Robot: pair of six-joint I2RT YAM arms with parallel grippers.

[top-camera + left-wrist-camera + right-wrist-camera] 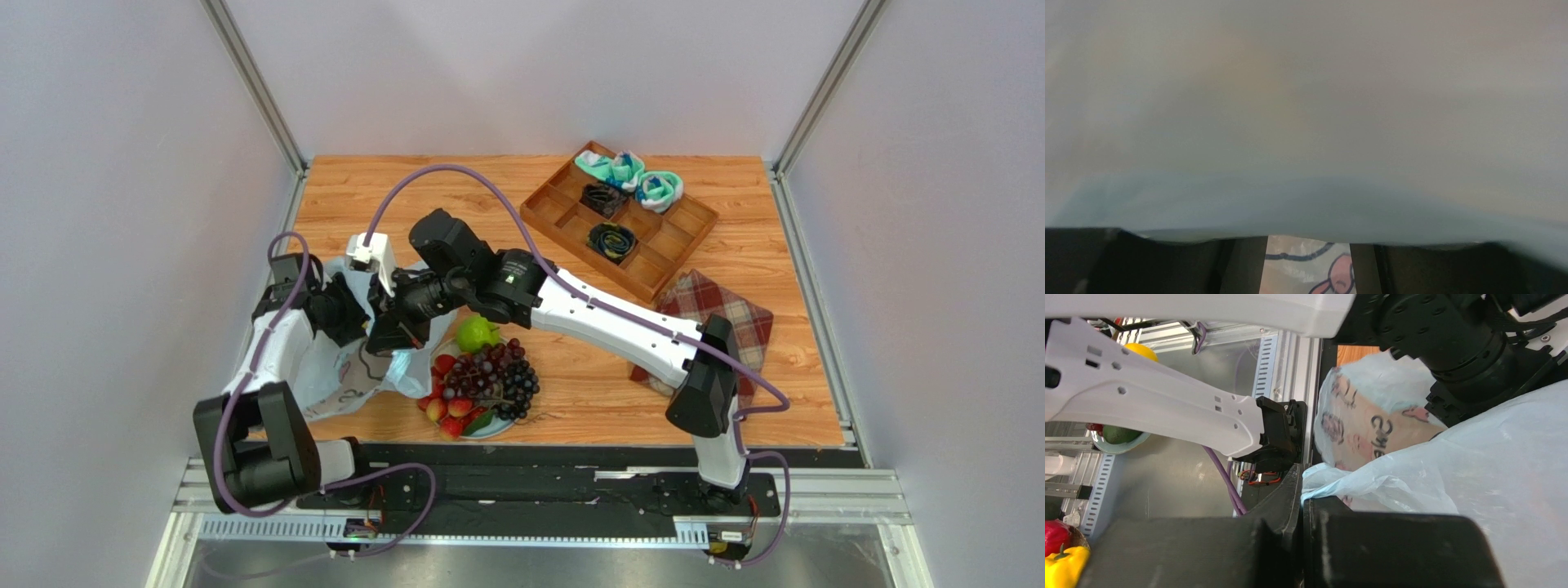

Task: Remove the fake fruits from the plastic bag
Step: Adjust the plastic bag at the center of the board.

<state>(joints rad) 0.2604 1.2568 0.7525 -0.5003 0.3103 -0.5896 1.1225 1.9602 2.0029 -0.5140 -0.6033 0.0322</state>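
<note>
The plastic bag [329, 368] lies crumpled at the table's [589, 386] left near side. It is a thin pale-blue film, printed with a pink cartoon figure and dark outlined lettering. The letters run sideways across creases in the right wrist view, and I cannot read a word or brand from them.

The right gripper [1301, 496] reaches across to the bag's right edge, its jaws closed with a fold of the bag's film pinched between them. The left gripper [1308, 268] is at the bag's far side with its jaws apart. Loose film covers most of its camera, and a strip of the pink print shows through the gap between the fingers.

The fake fruits sit outside the bag, heaped on a pale plate [501, 428] just to its right. A green apple [476, 332] is at the far side, dark purple grapes [505, 377] are in the middle and small red fruits [449, 404] are nearest the bag. Whether any fruit is inside the bag cannot be told.

Well to the right of the bag and farther back is a wooden divided tray [682, 223] holding teal-and-white rolled socks [659, 188]. A red plaid cloth [724, 321] lies in front of it.
</note>
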